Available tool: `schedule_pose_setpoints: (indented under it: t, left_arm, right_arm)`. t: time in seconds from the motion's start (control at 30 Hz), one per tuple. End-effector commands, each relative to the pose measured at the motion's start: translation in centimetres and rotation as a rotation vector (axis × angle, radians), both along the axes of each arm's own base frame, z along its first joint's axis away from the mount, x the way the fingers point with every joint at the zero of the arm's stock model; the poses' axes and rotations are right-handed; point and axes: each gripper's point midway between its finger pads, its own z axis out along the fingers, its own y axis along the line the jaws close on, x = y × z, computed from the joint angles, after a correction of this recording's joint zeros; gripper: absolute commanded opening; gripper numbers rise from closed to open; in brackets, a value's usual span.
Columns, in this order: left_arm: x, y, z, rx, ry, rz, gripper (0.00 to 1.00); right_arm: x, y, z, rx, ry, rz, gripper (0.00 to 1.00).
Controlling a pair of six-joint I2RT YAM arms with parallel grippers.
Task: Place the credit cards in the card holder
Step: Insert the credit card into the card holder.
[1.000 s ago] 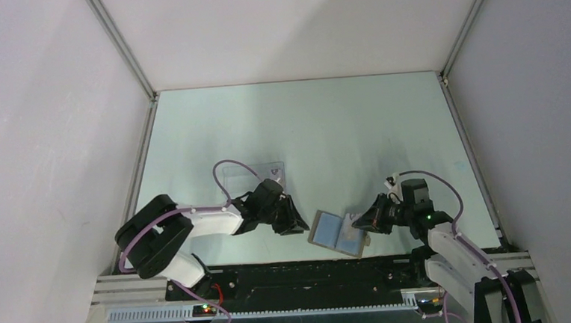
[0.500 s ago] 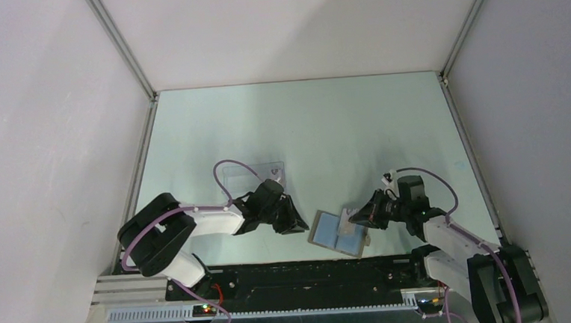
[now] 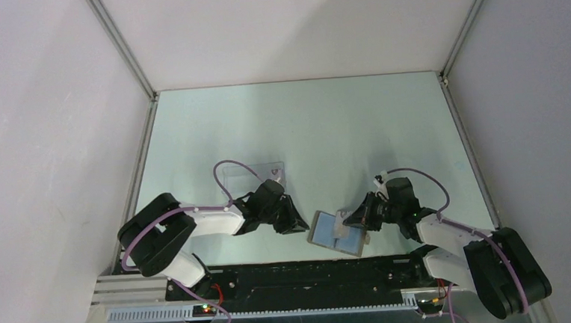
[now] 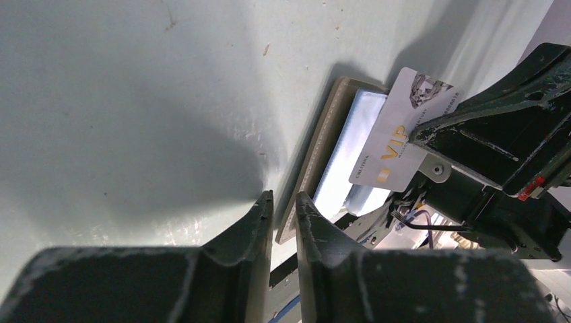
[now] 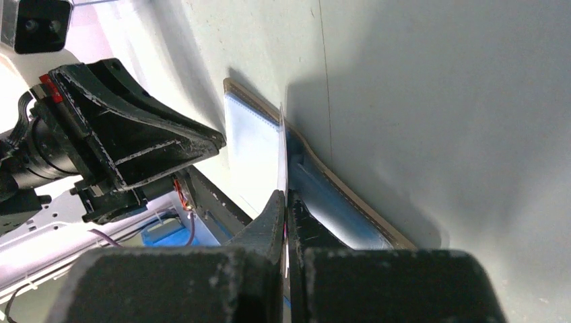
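Right gripper point(image 5: 284, 196) clamped on credit card point(image 4: 398, 138). Card tilted, edge-on, just above card holder point(image 3: 322, 229), lying open, blue lining up. Left gripper point(image 4: 283, 200) just left of card holder, jaws nearly together, slim gap, empty. Likely next: card's lower edge into pocket.
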Motion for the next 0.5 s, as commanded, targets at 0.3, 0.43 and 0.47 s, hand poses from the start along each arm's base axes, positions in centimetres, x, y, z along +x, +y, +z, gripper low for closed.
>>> schedule_pose_setpoints:
  t: [0.3, 0.43, 0.47]
  left_arm:
    - [-0.3, 0.5, 0.8, -0.018, -0.008, 0.09, 0.13]
    - [-0.6, 1.0, 0.8, -0.021, -0.005, 0.118, 0.04]
    - [-0.6, 1.1, 0.7, -0.018, -0.007, 0.124, 0.03]
  right_arm:
    - [2.5, 3.1, -0.1, 0.038, -0.026, 0.045, 0.0]
    - [2.1, 4.0, 0.0, 0.064, -0.004, 0.077, 0.0]
    - [2.0, 4.0, 0.0, 0.064, -0.001, 0.078, 0.0]
